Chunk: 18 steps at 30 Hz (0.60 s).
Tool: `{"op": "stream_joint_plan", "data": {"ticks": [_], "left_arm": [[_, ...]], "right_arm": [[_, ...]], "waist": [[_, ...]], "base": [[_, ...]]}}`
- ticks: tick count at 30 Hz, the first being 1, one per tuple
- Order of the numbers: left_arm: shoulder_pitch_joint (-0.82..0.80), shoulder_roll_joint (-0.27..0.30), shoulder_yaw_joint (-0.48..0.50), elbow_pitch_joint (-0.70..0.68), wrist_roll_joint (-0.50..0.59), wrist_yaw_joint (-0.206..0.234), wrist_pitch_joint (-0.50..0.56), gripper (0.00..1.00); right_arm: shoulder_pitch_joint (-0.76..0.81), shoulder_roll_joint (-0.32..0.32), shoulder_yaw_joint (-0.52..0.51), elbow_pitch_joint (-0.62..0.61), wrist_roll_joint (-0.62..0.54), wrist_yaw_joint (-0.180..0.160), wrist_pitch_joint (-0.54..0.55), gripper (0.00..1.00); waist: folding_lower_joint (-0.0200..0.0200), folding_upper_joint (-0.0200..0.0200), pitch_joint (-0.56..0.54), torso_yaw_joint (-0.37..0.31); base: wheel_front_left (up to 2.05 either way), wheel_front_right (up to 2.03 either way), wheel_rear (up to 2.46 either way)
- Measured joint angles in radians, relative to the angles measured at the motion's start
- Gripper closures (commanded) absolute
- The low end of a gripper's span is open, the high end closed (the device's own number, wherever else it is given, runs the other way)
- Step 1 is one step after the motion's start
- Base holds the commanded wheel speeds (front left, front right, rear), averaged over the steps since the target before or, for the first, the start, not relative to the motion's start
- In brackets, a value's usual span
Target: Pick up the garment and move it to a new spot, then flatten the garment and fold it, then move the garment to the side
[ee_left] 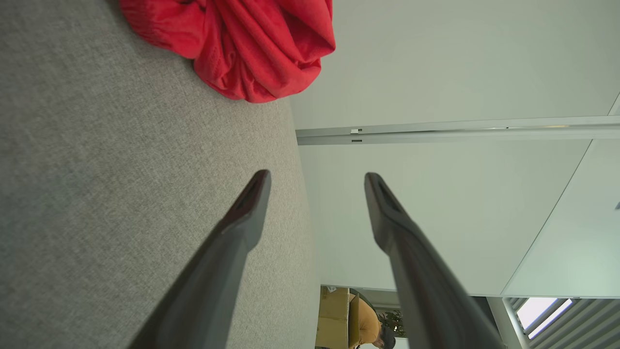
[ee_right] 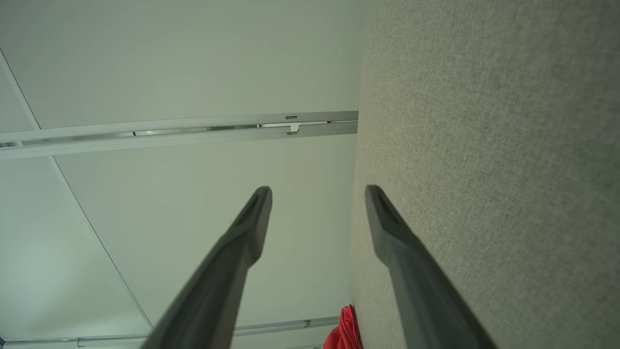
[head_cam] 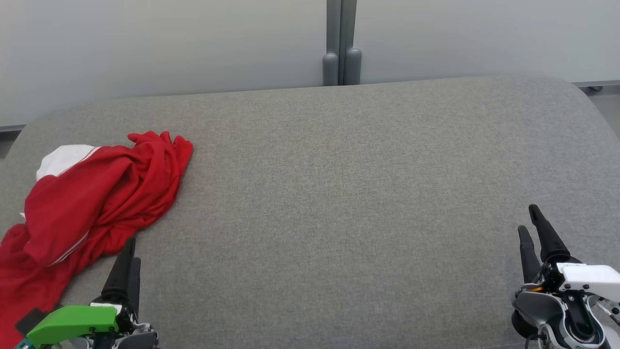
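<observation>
A crumpled red garment [head_cam: 97, 203] with white trim and a white patch lies bunched at the left end of the grey cushioned surface [head_cam: 339, 194], spilling over the near left edge. My left gripper [head_cam: 130, 249] hovers just right of the garment's lower part, open and empty. In the left wrist view the red garment [ee_left: 252, 43] sits beyond and left of the open fingers [ee_left: 247, 213]. My right gripper [head_cam: 528, 218] stands open at the near right, far from the cloth. A sliver of the red garment [ee_right: 345, 332] peeks in at the bottom of the right wrist view.
A pale wall with a grey vertical post [head_cam: 342, 43] runs behind the cushioned surface. The surface's rounded corners fall away at far left and far right. A person [ee_left: 368, 322] beside cardboard boxes appears far off in the left wrist view.
</observation>
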Motion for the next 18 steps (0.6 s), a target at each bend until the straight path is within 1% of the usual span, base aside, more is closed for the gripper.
{"op": "stream_joint_plan", "data": {"ticks": [6,14,18], "left_arm": [[0.000,0.002,-0.013,-0.007,0.030,0.000,-0.017,0.00],[0.000,0.025,-0.042,-0.016,0.139,0.000,-0.062,0.00],[0.000,0.037,-0.066,-0.016,0.203,0.005,-0.075,0.00]], "right_arm": [[0.001,-0.015,0.012,-0.013,-0.063,0.000,-0.030,0.00],[0.004,-0.070,0.050,-0.036,-0.191,0.000,-0.053,0.00],[0.004,-0.092,0.074,-0.050,-0.272,-0.011,-0.067,0.00]], "waist": [[0.0000,0.0000,0.000,0.001],[0.0000,0.0000,0.000,0.002],[0.0000,0.0000,0.000,0.003]], "base": [[0.00,0.00,0.00],[0.00,0.00,0.00],[0.00,0.00,0.00]]}}
